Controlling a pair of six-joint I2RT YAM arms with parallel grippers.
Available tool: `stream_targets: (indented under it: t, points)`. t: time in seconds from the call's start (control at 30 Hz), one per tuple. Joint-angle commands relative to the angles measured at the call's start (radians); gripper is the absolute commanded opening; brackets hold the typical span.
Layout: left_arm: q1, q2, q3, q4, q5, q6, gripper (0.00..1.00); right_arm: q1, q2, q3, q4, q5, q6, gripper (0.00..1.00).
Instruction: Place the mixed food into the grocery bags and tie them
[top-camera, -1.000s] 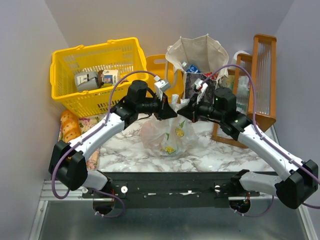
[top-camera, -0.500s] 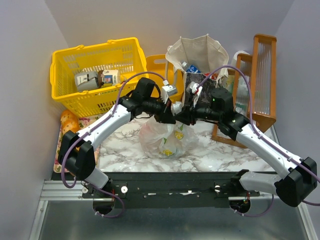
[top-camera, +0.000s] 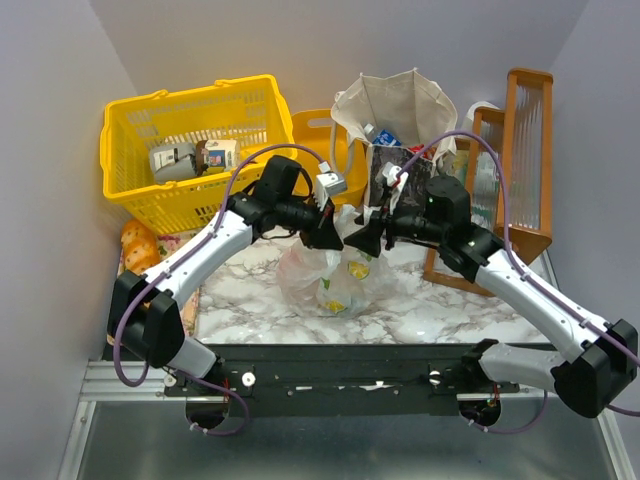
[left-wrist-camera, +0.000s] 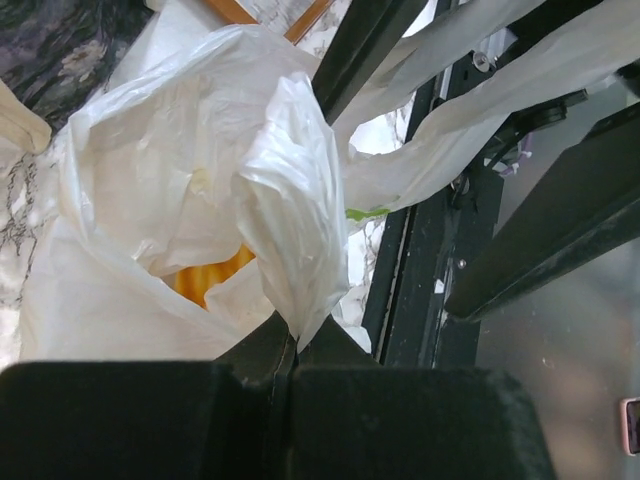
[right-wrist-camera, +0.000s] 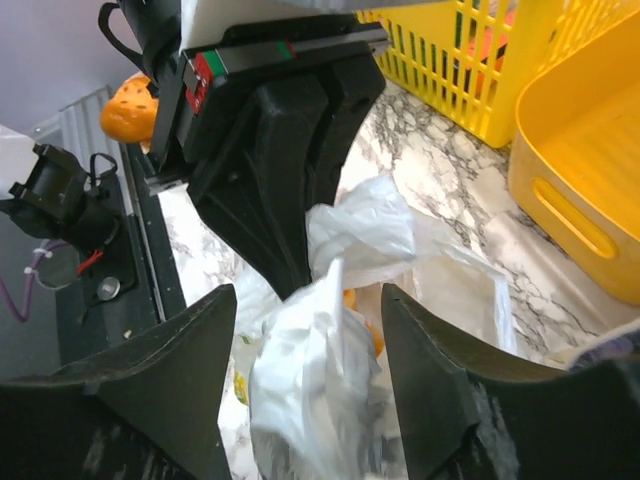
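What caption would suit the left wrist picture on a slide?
Left gripper, shut on a fold of the plastic bag, an orange item showing inside.

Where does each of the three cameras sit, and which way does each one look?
Top external: above and behind the robot, looking down at the table; the left arm and right arm show whole.
Left wrist: on the left arm, looking along the left hand, shut on a fold of the plastic bag.
Right wrist: on the right arm, looking past the open right hand at the left hand and a yellow basket.
Shared: all three views show the plastic bag.
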Motion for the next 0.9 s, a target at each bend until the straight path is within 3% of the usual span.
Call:
stream_targets:
  t: [0.0,0.1,0.23,0.5,0.7,0.8,0.83,0.87]
  points:
    - [0.025,-0.041,-0.012,-0.024,0.032,0.029,0.0,0.004,-0.086,-0.001,-0.063,0.081,-0.019,0.73]
    - [0.028,-0.049,-0.019,-0.015,0.041,0.025,0.0,0.0,-0.107,0.06,-0.159,0.199,-0.062,0.8]
    - [0.028,-0.052,-0.019,-0.012,0.045,0.02,0.0,-0.023,-0.103,0.151,-0.28,0.351,-0.085,0.83]
    - [0.028,-0.061,-0.023,-0.007,0.051,0.019,0.0,-0.025,-0.138,0.168,-0.308,0.303,-0.122,0.82]
    - [0.028,-0.064,-0.02,-0.007,0.058,0.016,0.0,-0.025,-0.121,0.174,-0.291,0.234,-0.166,0.56]
    - [0.028,-0.051,-0.006,-0.015,0.052,0.013,0.0,-0.024,-0.114,0.188,-0.282,0.188,-0.188,0.26]
    - [0.027,-0.046,0.001,-0.023,0.051,0.012,0.0,-0.025,-0.106,0.195,-0.282,0.15,-0.193,0.1]
    - [0.025,-0.038,0.021,-0.036,0.052,0.012,0.0,-0.024,-0.101,0.212,-0.279,0.123,-0.197,0.07]
